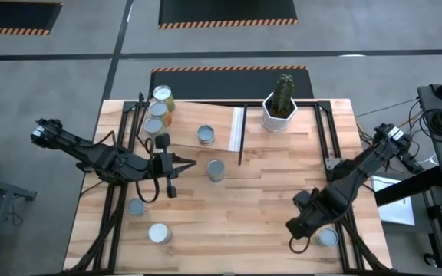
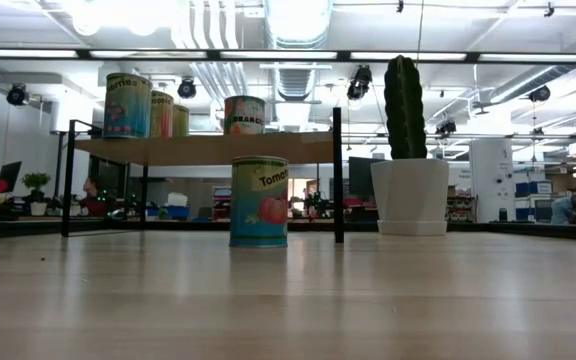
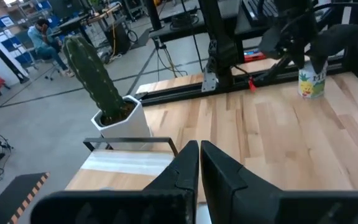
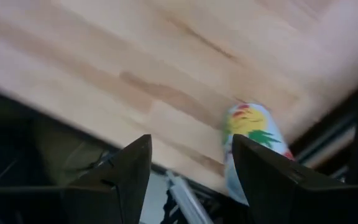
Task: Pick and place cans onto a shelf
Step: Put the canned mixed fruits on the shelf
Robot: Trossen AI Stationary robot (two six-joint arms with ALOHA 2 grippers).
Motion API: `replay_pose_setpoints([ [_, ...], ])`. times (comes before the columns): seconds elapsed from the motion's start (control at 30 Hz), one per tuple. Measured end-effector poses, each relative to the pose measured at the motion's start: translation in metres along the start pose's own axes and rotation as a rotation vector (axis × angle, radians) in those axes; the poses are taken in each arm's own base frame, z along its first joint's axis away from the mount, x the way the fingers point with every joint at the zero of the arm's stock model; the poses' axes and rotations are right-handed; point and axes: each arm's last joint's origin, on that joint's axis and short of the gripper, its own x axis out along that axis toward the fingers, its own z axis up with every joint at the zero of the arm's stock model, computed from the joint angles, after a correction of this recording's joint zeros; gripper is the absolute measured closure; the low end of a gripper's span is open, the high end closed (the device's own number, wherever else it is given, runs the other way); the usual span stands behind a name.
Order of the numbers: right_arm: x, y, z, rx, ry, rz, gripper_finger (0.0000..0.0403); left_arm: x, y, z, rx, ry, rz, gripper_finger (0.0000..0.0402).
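shelf (image 1: 225,123): at bench (image 1: 267,199) rear, four cans (image 1: 160,97) on it | cactus pot (image 1: 280,115): right of shelf | can (image 1: 216,170): before shelf | two cans (image 1: 159,232): front left

Reading "Toma", cut off at the edge, on the label of the can (image 2: 259,201) standing on the worktop (image 2: 288,300) in the low view. Showing lettering only partly readable on the labels of the cans on the shelf (image 2: 203,148). Finding nothing else legible but "ORANG" and "rries" on two of these.

Four cans (image 2: 128,104) stand on the shelf (image 2: 203,149); a tomato can (image 2: 259,201) stands below, cactus pot (image 2: 410,197) beside.
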Motion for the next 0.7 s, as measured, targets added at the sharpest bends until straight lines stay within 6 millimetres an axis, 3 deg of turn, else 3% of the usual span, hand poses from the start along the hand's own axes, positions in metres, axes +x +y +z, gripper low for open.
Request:
replay_pose_setpoints([
  [0.13, 0.012, -0.009, -0.007, 0.055, 0.033, -0.059, 0.0172, 0.001, -0.001, -0.003, 0.002, 0.008, -0.001, 0.0402],
  [0.33, 0.022, -0.02, -0.015, 0.094, 0.138, -0.162, 0.0099, 0.001, -0.001, -0.003, -0.015, 0.01, -0.001, 0.0402],
  [0.47, 0.029, -0.026, -0.022, 0.031, 0.159, -0.191, 0.0055, 0.001, -0.001, -0.003, -0.016, 0.01, -0.001, 0.0402],
  [0.7, 0.033, -0.032, -0.03, -0.041, 0.167, -0.21, 0.0037, 0.001, -0.001, -0.003, -0.022, 0.01, -0.001, 0.0402],
])
